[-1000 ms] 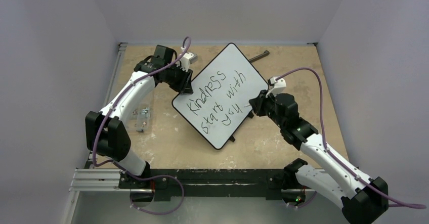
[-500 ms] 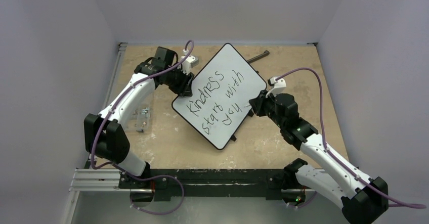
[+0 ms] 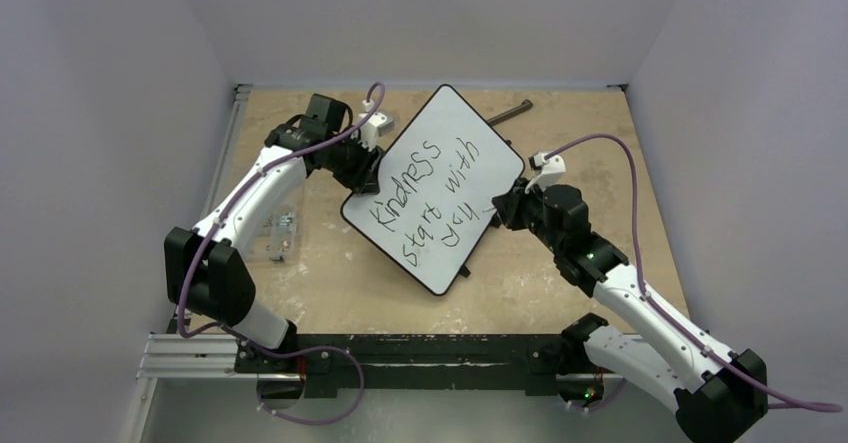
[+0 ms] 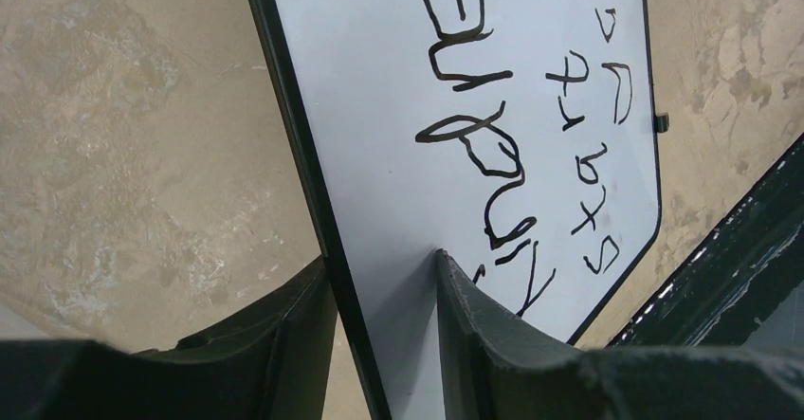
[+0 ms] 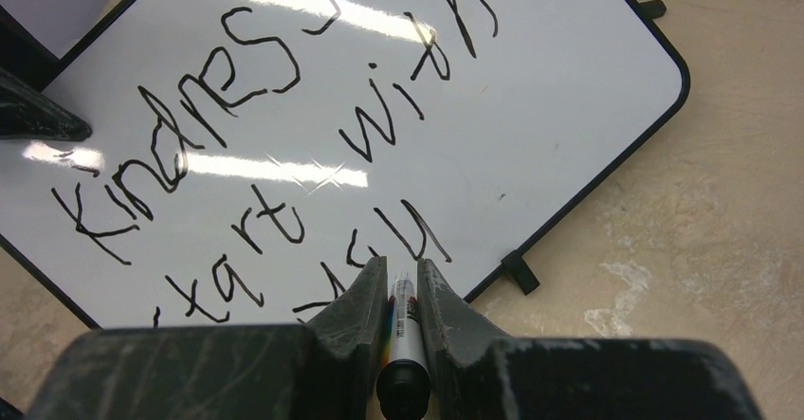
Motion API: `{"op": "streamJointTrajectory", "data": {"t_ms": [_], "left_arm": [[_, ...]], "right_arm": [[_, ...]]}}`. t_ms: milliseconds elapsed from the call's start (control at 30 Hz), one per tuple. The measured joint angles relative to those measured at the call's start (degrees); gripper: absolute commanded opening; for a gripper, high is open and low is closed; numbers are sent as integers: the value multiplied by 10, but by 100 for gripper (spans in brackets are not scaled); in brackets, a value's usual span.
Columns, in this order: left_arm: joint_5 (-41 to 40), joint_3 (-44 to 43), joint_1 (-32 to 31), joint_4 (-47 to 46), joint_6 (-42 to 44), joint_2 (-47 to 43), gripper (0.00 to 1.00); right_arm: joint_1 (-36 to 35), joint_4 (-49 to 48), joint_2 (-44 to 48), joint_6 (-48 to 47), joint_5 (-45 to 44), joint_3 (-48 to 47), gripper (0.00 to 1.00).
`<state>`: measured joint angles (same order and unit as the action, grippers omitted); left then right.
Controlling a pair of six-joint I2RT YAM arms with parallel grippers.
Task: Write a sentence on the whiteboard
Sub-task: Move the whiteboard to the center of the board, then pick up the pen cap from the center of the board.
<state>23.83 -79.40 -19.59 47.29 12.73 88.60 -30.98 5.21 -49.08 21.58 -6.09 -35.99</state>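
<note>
Clear holder (image 3: 278, 235) left of whiteboard (image 3: 430, 188), contents unclear; right pincer (image 5: 393, 270) grips marker (image 5: 404, 330).

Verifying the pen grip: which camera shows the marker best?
Right wrist. The marker is close up between the fingers of the right gripper, with its white barrel and label visible, pointing at the whiteboard. Top external shows at most a faint sliver by the board's edge. Left wrist doesn't show it.

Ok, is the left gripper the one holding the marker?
No, the marker is clamped between the fingers of the right gripper, while the left gripper just straddles the edge of the whiteboard.
</note>
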Motion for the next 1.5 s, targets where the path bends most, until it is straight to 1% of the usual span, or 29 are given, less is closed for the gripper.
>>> {"op": "streamJointTrajectory", "data": {"t_ms": [167,267,400,533,833,900,933,1100,1133,1400,1500], "left_arm": [[1,-6,-6,4,-19,2,37],[10,-6,-12,-4,-52,5,36],[26,-4,-26,-35,-97,16,36],[38,-9,-50,-66,-129,47,35],[47,-95,-121,-103,-156,133,35],[47,-107,-133,-111,-157,146,38],[47,-110,-137,-115,-157,150,42],[47,-113,-153,-120,-157,162,66],[47,-113,-157,-120,-156,163,69],[44,-113,-158,-119,-153,163,85],[34,-113,-158,-112,-150,156,87]], "right_arm": [[0,5,2,-1,-6,0,0],[0,19,5,-4,-18,-9,0],[5,37,6,-12,-40,-39,0],[16,49,17,-18,-66,-61,0],[28,80,39,-21,-106,-78,0],[29,83,39,-21,-112,-78,0],[29,85,39,-21,-114,-78,0],[30,94,42,-21,-124,-78,0],[30,95,42,-21,-124,-78,0],[30,95,41,-21,-124,-78,0],[30,96,41,-21,-124,-79,0]]}}
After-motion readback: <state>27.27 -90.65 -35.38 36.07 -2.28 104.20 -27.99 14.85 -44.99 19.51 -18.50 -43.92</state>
